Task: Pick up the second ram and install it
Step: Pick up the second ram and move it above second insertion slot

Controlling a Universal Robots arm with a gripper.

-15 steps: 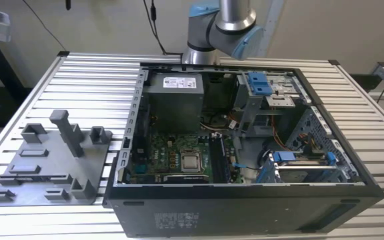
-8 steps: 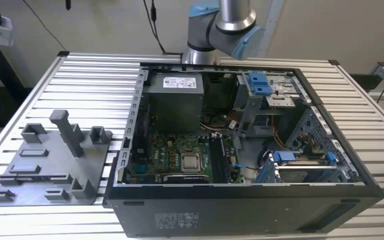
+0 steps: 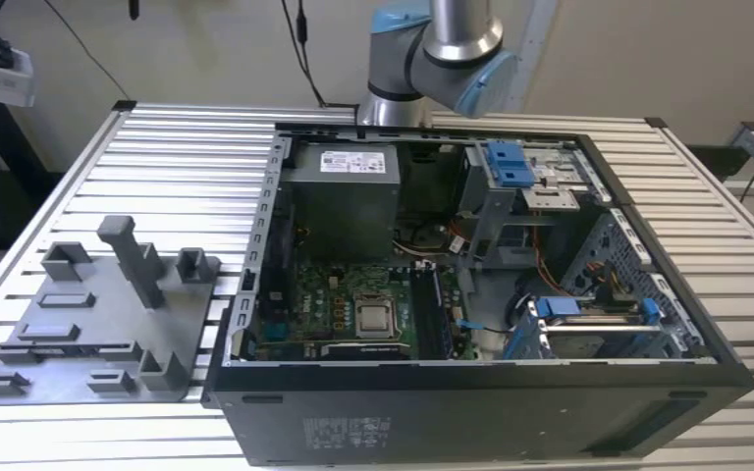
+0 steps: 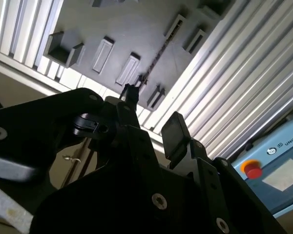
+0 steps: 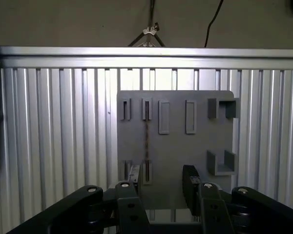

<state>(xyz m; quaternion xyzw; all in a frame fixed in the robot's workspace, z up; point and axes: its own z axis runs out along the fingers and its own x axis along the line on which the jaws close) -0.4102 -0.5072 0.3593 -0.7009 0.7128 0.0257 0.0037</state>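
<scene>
In the first wrist view the fingers [image 5: 189, 183] are held partly open with nothing gripped. The second ram [image 5: 147, 141] is stood on edge in the grey fixture plate [image 5: 176, 141] on the counter [image 5: 49, 146], nearer one finger than the other.

Fixture plate [image 5: 176, 146] (shared) below both wrist views

Arm [image 3: 432, 49] runs off the top of the exterior view, so just part of it shows. In the first wrist view the second ram [image 5: 147, 139] sits edge-on in the fixture plate [image 5: 176, 146]. It's only a thin line, chips too small to tell. The gripper [image 5: 161, 170] covers the plate's near edge.
</scene>
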